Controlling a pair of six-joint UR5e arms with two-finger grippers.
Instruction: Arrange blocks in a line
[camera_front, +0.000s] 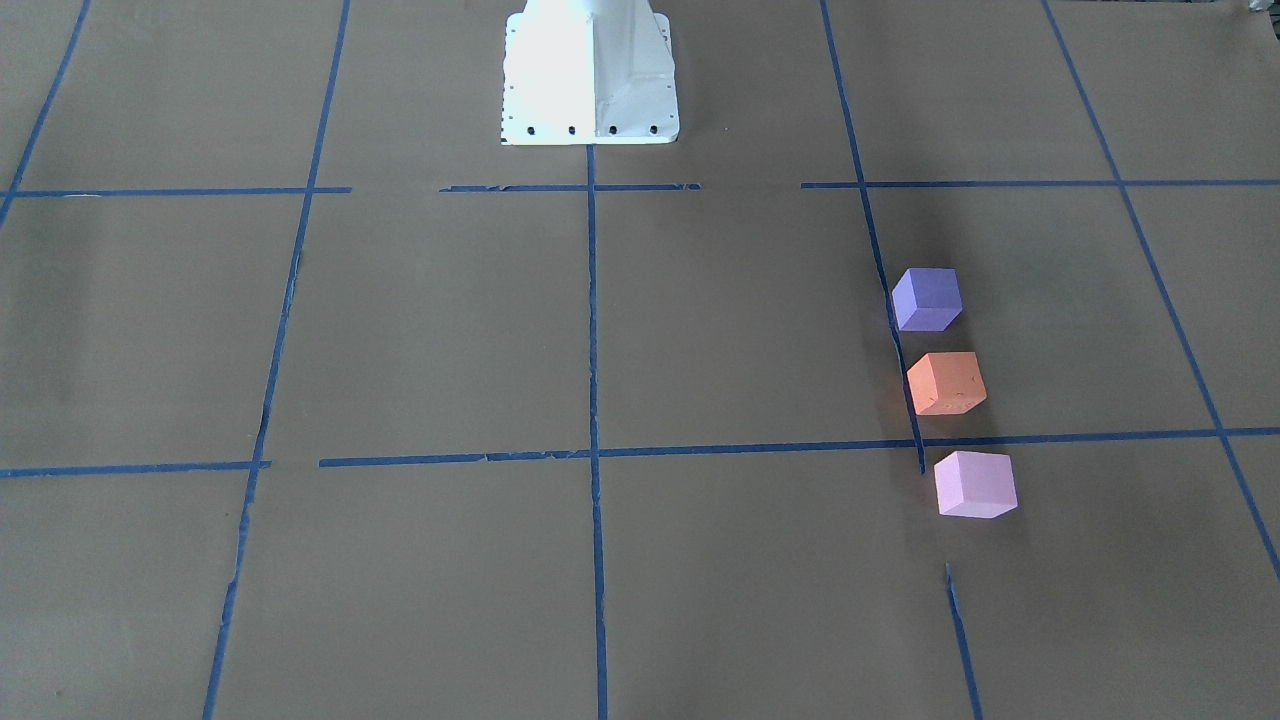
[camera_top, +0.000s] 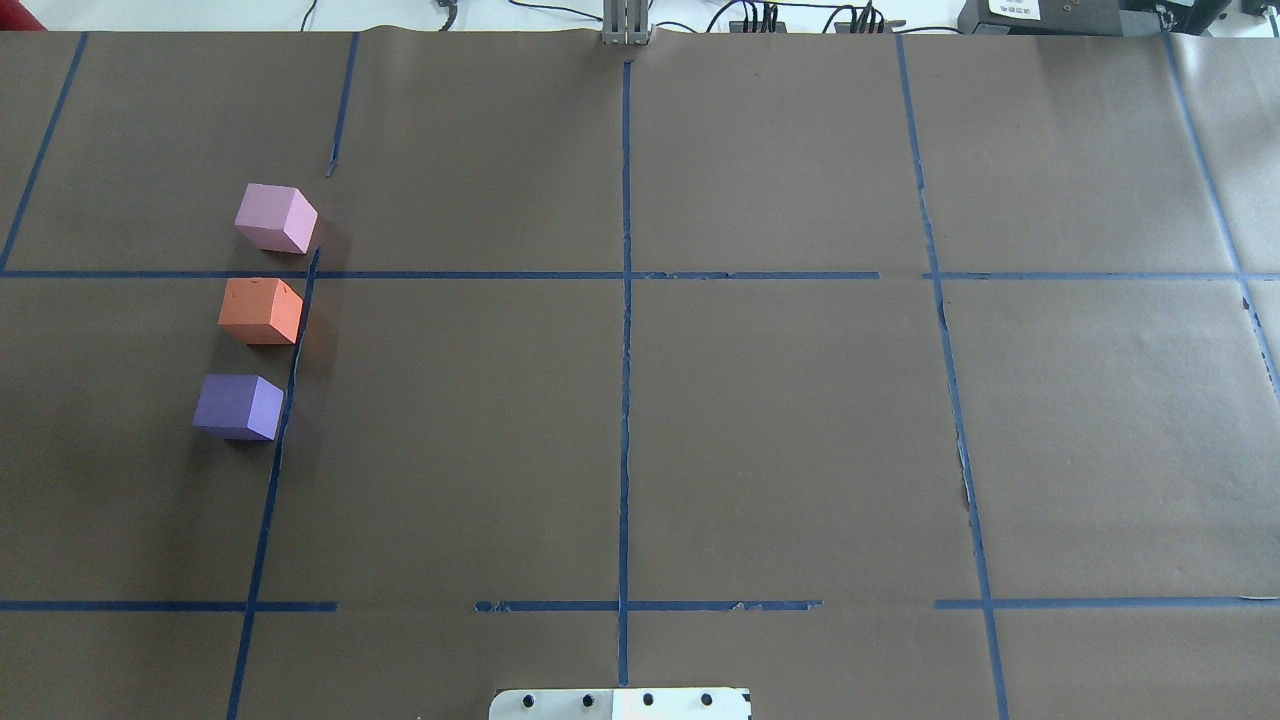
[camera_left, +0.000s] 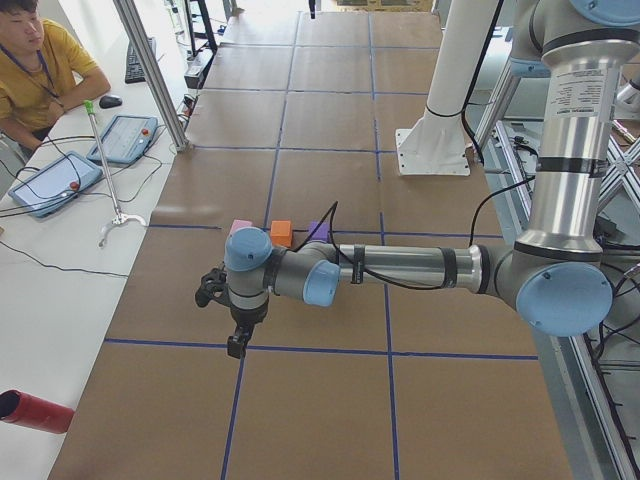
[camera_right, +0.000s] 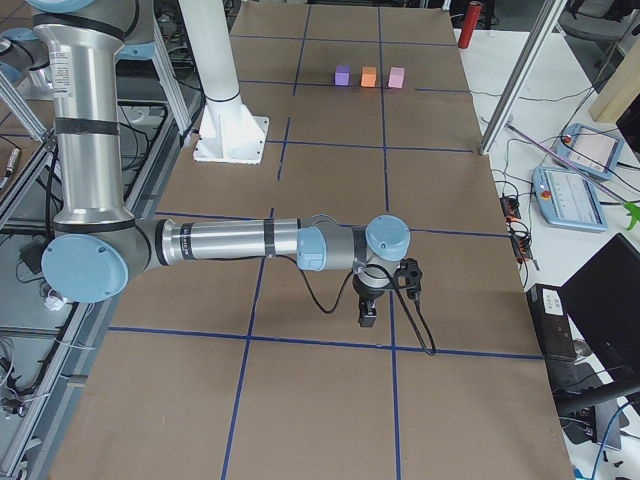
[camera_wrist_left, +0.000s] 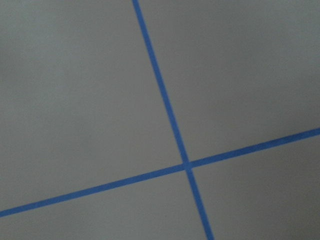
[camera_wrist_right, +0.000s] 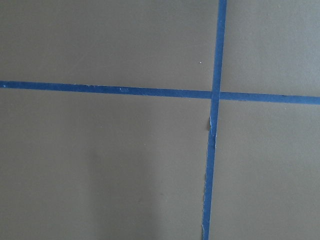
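Observation:
Three blocks lie apart in a straight row on the brown paper at my left side. In the overhead view the pale pink block is farthest, the orange block is in the middle and the violet-purple block is nearest. The front-facing view shows the purple, orange and pink blocks too. My left gripper shows only in the exterior left view, pointing down, well away from the blocks. My right gripper shows only in the exterior right view, far from them. I cannot tell whether either is open or shut.
Blue tape lines divide the paper into squares. The white robot base stands at the table's middle edge. An operator sits beside the table with tablets. A red cylinder lies on the side bench.

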